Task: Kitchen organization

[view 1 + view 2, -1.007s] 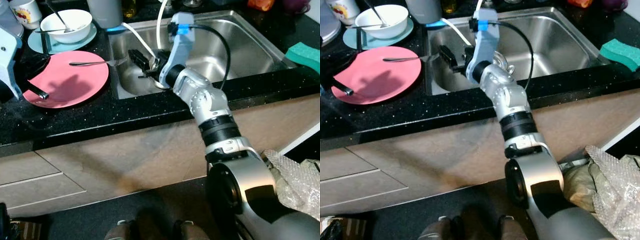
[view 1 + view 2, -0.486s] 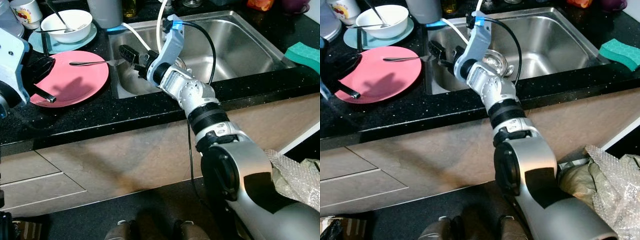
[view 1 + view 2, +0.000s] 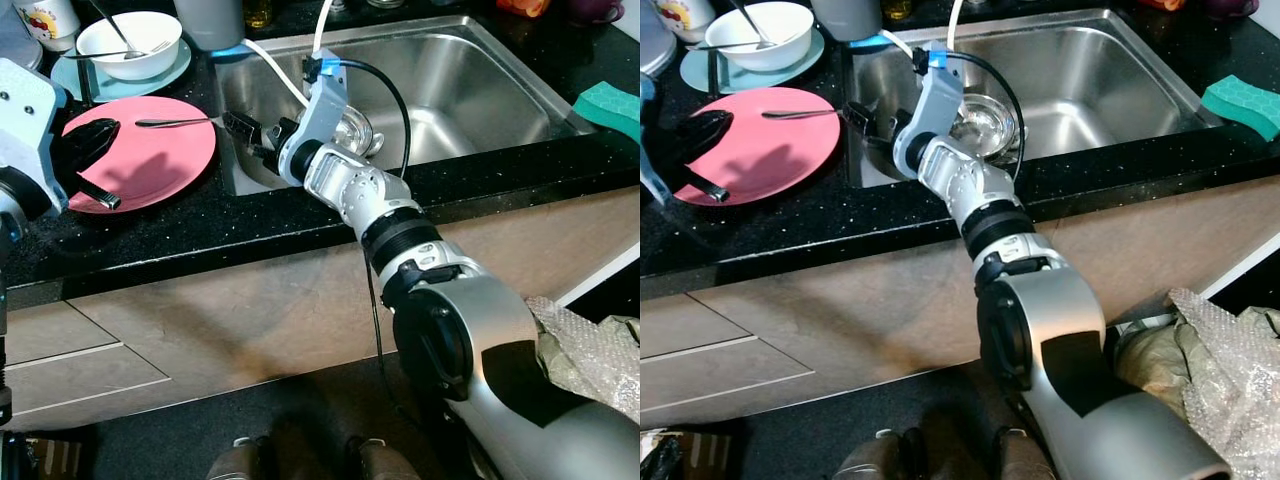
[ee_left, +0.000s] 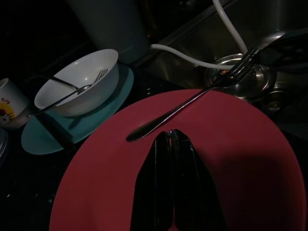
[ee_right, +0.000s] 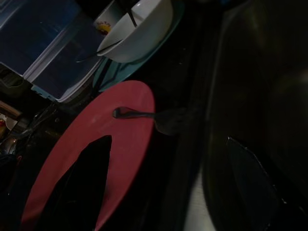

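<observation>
While the fork (image 4: 192, 102) lies across the red plate (image 4: 231, 163) (tines toward the sink (image 3: 480, 90)), left fingers (image 4: 171, 192) are closed, right fingers (image 5: 86, 183) spread.

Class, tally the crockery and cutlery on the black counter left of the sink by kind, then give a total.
Plates: 2 (round pink plate, teal plate under the bowl)
Bowls: 1 (white bowl)
Mugs: 1 (white printed mug)
Forks: 2 (silver fork across the pink plate, fork in the bowl)
Spoons: 1 (spoon in the bowl)
Total: 7
</observation>
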Available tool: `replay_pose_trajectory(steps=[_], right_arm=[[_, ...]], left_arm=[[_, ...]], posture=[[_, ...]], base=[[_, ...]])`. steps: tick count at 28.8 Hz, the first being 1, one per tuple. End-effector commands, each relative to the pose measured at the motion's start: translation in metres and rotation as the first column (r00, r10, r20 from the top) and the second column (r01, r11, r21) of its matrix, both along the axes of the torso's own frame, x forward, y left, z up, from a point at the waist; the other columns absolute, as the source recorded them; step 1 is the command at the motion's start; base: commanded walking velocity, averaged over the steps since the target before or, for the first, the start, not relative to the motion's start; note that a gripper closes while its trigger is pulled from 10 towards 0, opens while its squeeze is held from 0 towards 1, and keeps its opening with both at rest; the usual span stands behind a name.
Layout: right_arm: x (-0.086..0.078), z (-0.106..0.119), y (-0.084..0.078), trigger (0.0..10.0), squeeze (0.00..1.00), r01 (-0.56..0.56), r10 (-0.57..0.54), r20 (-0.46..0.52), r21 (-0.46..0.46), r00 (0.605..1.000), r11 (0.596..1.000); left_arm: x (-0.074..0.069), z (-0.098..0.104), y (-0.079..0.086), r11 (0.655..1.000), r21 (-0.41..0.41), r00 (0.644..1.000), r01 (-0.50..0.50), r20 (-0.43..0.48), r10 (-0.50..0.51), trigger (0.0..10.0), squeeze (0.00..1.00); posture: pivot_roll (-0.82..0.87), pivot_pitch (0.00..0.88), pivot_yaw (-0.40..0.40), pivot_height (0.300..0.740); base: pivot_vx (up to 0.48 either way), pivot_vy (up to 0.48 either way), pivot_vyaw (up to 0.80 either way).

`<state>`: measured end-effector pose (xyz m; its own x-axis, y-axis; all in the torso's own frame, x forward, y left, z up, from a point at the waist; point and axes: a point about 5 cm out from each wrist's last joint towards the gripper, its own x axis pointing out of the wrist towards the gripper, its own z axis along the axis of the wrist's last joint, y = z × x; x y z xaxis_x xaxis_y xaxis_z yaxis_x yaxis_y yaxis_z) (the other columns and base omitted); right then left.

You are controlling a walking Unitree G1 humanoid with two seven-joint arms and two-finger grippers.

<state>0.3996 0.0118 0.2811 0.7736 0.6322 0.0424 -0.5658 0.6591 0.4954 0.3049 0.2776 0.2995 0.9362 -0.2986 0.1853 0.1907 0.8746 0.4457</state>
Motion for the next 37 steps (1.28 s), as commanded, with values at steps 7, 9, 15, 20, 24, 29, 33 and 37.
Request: replay_pose_trajectory(steps=[7, 9, 15, 20, 24, 29, 33, 37], right_arm=[[-0.004, 0.002, 0.014, 10.0, 0.00, -0.010, 0.010, -0.004, 0.015, 1.000, 1.000], [-0.005, 0.002, 0.016, 10.0, 0.00, -0.011, 0.011, -0.005, 0.013, 1.000, 1.000], [-0.005, 0.003, 0.019, 10.0, 0.00, 0.005, -0.005, 0.000, 0.035, 1.000, 0.999], [-0.006, 0.006, 0.021, 10.0, 0.00, 0.011, -0.011, 0.005, 0.058, 1.000, 0.998], [-0.008, 0.006, 0.025, 10.0, 0.00, 0.009, -0.009, 0.005, 0.060, 1.000, 0.998], [-0.009, 0.004, 0.027, 10.0, 0.00, 0.006, -0.006, 0.007, 0.058, 1.000, 0.998], [-0.010, 0.002, 0.029, 10.0, 0.00, 0.003, -0.004, 0.005, 0.057, 1.000, 0.998], [-0.010, 0.001, 0.030, 2.6, 0.00, 0.003, -0.003, 0.006, 0.059, 1.000, 0.998]], left_arm=[[-0.005, -0.002, -0.003, 0.999, -0.016, 0.999, 0.039, -0.013, -0.039, 10.0, 0.00], [-0.006, -0.003, -0.006, 0.997, -0.033, 0.997, 0.072, -0.026, -0.073, 10.0, 0.00], [-0.013, -0.009, -0.010, 0.991, -0.025, 0.985, 0.133, -0.112, -0.135, 10.0, 0.00], [-0.019, -0.014, -0.007, 0.989, -0.007, 0.977, 0.148, -0.156, -0.147, 10.0, 0.00], [-0.023, -0.019, -0.007, 0.988, -0.005, 0.972, 0.157, -0.175, -0.156, 10.0, 0.00], [-0.026, -0.023, -0.007, 0.986, -0.017, 0.972, 0.164, -0.167, -0.164, 10.0, 0.00], [-0.028, -0.024, -0.006, 0.986, -0.034, 0.973, 0.162, -0.161, -0.166, 10.0, 0.00], [-0.029, -0.024, -0.006, 0.986, -0.036, 0.973, 0.164, -0.161, -0.167, 10.0, 0.00]], posture=[[0.09, 0.254, -0.009, 0.740], [0.09, 0.254, -0.009, 0.740], [0.10, 0.258, -0.009, 0.740], [0.10, 0.262, -0.014, 0.740], [0.10, 0.264, -0.019, 0.740], [0.10, 0.265, -0.020, 0.740], [0.10, 0.265, -0.022, 0.740], [0.10, 0.266, -0.023, 0.740]], base=[[0.000, 0.000, 0.00], [0.000, 0.000, 0.00], [0.000, 0.000, 0.00], [0.000, 0.000, 0.00], [0.000, 0.000, 0.00], [0.000, 0.000, 0.00], [0.000, 0.000, 0.00], [0.000, 0.000, 0.00]])
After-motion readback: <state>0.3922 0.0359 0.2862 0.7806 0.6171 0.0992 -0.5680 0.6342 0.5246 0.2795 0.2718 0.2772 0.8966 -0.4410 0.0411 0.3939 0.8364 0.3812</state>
